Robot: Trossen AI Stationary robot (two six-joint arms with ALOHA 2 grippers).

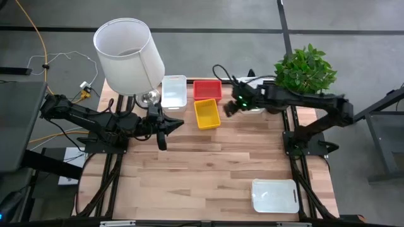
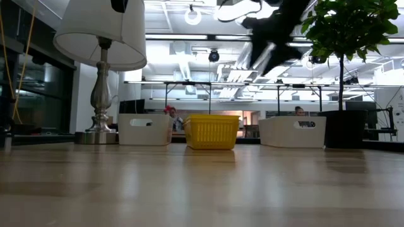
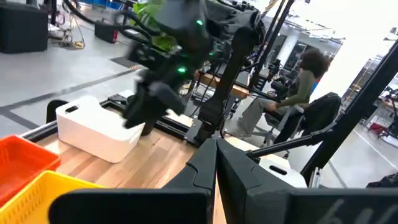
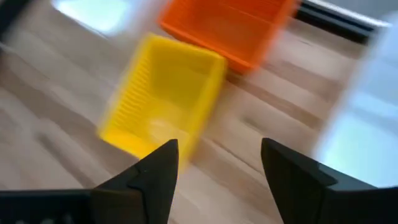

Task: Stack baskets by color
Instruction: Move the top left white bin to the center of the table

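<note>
A yellow basket [image 1: 206, 113] rests on its bottom on the table, just in front of a red basket [image 1: 207, 89]. One white basket [image 1: 174, 91] stands to their left. Another white basket [image 3: 99, 127] sits to their right, partly under my right arm. My right gripper [image 1: 229, 108] hovers open, above the table and to the right of the yellow basket [image 4: 165, 93], slanting down with nothing between its fingers [image 4: 217, 155]. My left gripper [image 1: 169, 125] is shut and empty, held level to the left of the yellow basket.
A lamp with a large white shade [image 1: 128, 55] stands at the far left. A potted plant [image 1: 305, 69] is at the far right. A further white basket [image 1: 274, 195] lies near the front right corner. Bare wood stretches across the table's middle and front.
</note>
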